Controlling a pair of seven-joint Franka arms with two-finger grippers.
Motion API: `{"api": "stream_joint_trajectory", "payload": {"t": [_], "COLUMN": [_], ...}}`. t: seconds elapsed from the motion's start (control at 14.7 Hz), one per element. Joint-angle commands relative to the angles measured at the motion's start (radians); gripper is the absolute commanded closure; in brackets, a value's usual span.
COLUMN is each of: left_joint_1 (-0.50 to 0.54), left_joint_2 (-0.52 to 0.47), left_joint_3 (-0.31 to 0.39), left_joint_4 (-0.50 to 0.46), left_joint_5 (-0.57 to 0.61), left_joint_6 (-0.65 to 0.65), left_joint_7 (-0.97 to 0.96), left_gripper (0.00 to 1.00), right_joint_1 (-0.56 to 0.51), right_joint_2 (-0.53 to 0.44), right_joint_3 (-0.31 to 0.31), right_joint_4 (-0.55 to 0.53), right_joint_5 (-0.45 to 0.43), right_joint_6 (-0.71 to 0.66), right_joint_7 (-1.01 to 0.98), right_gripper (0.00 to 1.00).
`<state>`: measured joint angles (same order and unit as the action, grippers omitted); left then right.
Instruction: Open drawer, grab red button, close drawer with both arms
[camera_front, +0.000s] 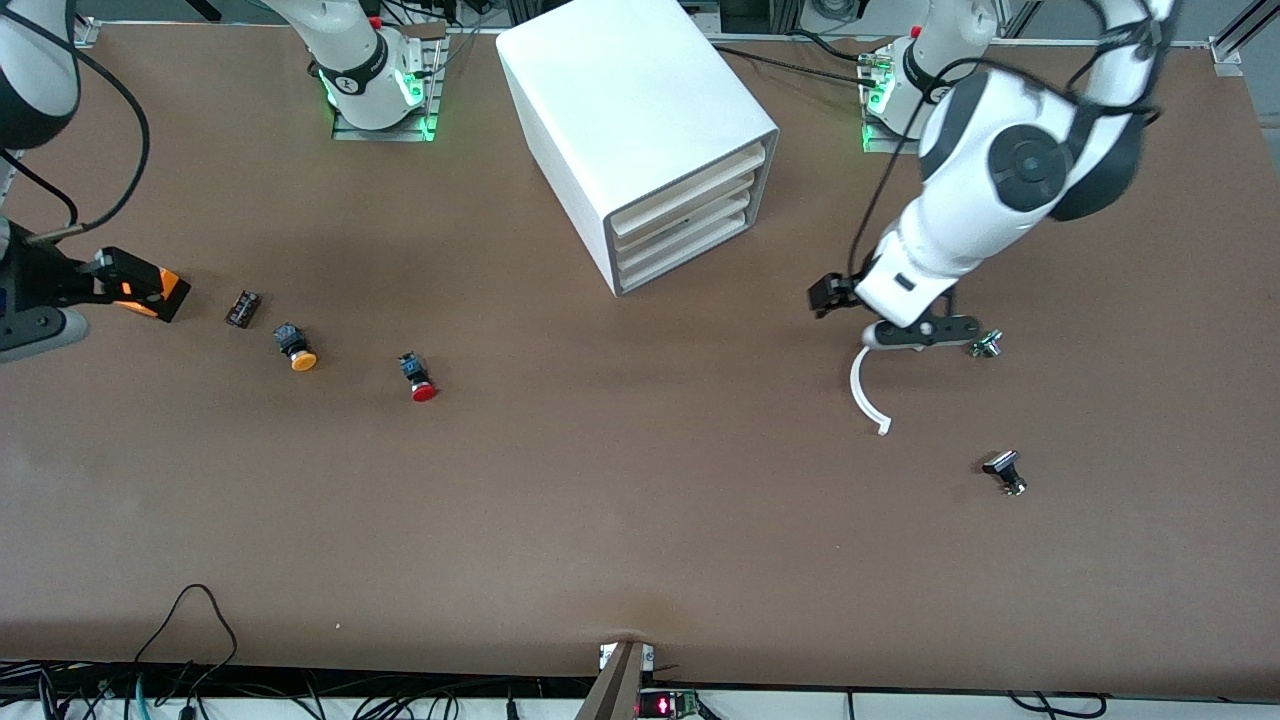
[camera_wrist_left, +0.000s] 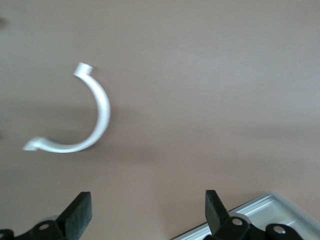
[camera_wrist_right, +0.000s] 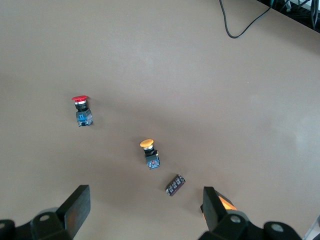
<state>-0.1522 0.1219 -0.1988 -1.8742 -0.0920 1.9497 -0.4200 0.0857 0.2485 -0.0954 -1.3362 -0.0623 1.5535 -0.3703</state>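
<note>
While your spread right gripper (camera_wrist_right: 142, 210) hovers, one red button (camera_wrist_right: 81, 110) lies apart; three drawers (camera_front: 690, 222) shut.

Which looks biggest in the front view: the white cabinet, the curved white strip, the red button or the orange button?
1. White cabinet, by far the largest.
2. Curved white strip, long but thin.
3. Red button and orange button: they look about the same size, so I would not rank one over the other.
</note>
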Motion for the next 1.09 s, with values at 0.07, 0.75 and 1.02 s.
{"api": "stream_joint_trajectory", "payload": {"t": [0.07,0.75,1.02], "left_joint_1": [0.029,0.069,0.094], "left_joint_2": [-0.036,-0.165,-0.157], "left_joint_3": [0.005,0.125,0.125], "left_joint_4": [0.131,0.165,0.159], "left_joint_5": [0.122,0.138,0.136], "left_joint_6": [-0.202,-0.241,-0.242], "left_joint_7": [0.047,0.279,0.288], "left_gripper": [0.0,0.0,0.0], "right_joint_1": [-0.001,-0.027,-0.099], "right_joint_2": [-0.028,-0.256,-0.262], "right_joint_3": [-0.001,0.011,0.097], "right_joint_4": [-0.023,-0.313,-0.331], "right_joint_5": [-0.005,-0.008,-0.008], "right_joint_6": [-0.056,0.039,0.057], "right_joint_7": [-0.019,-0.038,-0.038], "right_gripper": [0.0,0.0,0.0]}}
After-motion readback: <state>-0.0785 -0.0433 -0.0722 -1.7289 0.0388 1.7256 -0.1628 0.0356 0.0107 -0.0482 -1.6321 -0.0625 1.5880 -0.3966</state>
